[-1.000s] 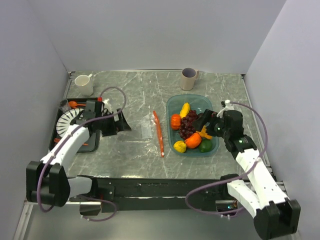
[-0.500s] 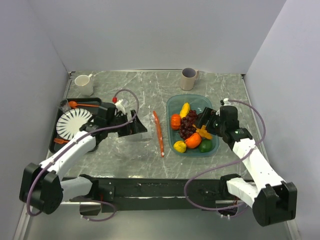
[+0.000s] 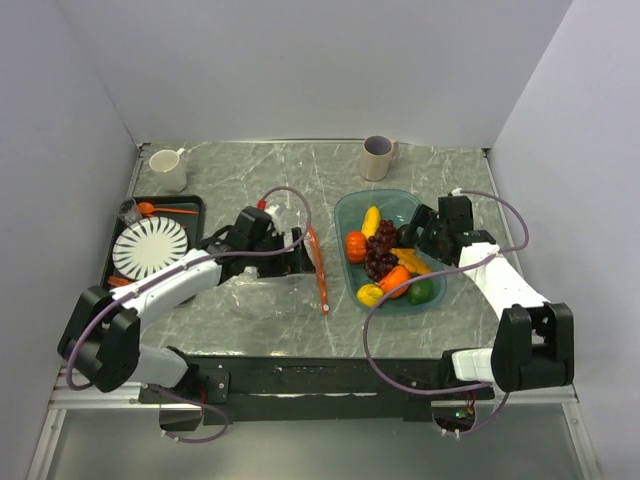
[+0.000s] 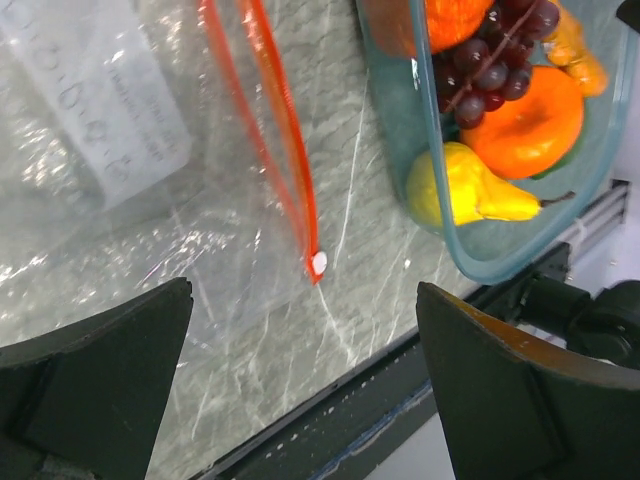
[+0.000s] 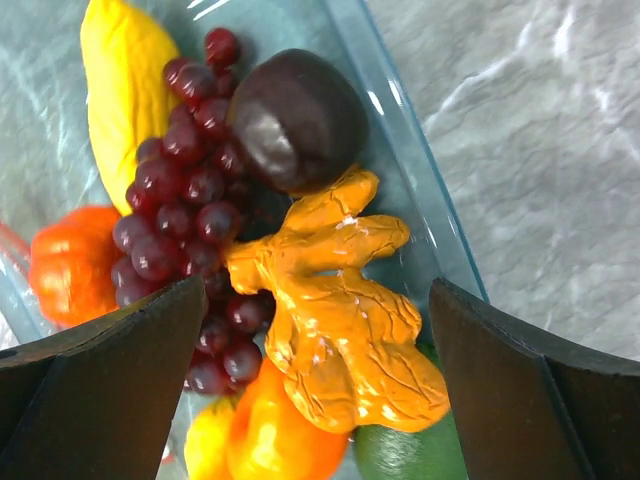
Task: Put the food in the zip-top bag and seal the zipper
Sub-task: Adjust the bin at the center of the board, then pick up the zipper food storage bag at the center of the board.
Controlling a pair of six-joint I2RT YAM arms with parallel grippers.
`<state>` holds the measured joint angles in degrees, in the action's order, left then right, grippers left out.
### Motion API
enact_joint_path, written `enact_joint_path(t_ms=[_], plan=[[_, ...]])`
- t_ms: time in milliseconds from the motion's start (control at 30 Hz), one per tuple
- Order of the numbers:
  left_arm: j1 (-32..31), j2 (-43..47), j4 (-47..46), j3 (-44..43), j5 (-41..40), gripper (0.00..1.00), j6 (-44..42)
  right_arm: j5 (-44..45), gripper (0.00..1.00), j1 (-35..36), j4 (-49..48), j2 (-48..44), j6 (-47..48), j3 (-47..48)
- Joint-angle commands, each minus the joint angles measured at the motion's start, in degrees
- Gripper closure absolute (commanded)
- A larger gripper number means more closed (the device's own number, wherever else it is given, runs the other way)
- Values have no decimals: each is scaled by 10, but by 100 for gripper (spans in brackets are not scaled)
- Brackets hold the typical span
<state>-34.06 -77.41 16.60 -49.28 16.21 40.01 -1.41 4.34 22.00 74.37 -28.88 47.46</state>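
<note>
At the left side of the table (image 3: 250, 170) a black tray (image 3: 115, 285) carries a white striped plate (image 3: 150, 247). Right of it, the left gripper (image 3: 290, 262) is over the zip-top bag (image 3: 262, 292), which lies flat on the table between the two trays. Its fingers (image 4: 100, 380) are spread wide and hold nothing. They do not touch the clear film.

The zipper (image 4: 285, 140) runs along the bag's right edge. In the left wrist view, its two orange-red lines part toward the far end and meet at the white slider (image 4: 318, 263) at the near end.

Just beside the zipper is the teal tray (image 3: 352, 205), and all the food (image 3: 385, 255) lies in it: a grape bunch (image 5: 180, 200), a banana (image 5: 120, 90), a dark round fruit (image 5: 298, 118), a knobby orange-yellow piece (image 5: 340, 300), an orange one (image 5: 70, 270) and a yellow pear (image 4: 470, 190). The right gripper (image 3: 418, 235) hovers over the tray's right part, its fingers (image 5: 100, 390) also wide apart and empty.
</note>
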Motion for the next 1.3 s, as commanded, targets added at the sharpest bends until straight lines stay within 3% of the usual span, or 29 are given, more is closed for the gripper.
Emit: enact_joint_path(t_ms=[0,200,367,667,933,1067,1133,1267], plan=[[-36,-37,18,-58,-63,1,12,16,0,-14,-5,-4,20,18],[-71,-111,72,-126,-159,1,41,-100,0,-13,-12,-106,44,12],[-96,-175,168,-198,-270,1,65,-104,0,-13,16,-191,36,25],[-112,-301,262,-333,-328,1,79,-134,0,-11,44,-237,25,37],[-114,-346,280,-386,-319,3,79,-145,0,-10,48,-237,25,27],[-114,-354,285,-405,-321,21,79,-141,0,-10,50,-244,29,22],[-114,-356,292,-410,-325,21,80,-141,0,-10,53,-245,30,22],[-113,-364,288,-408,-319,46,76,-141,0,-11,60,-249,33,23]])
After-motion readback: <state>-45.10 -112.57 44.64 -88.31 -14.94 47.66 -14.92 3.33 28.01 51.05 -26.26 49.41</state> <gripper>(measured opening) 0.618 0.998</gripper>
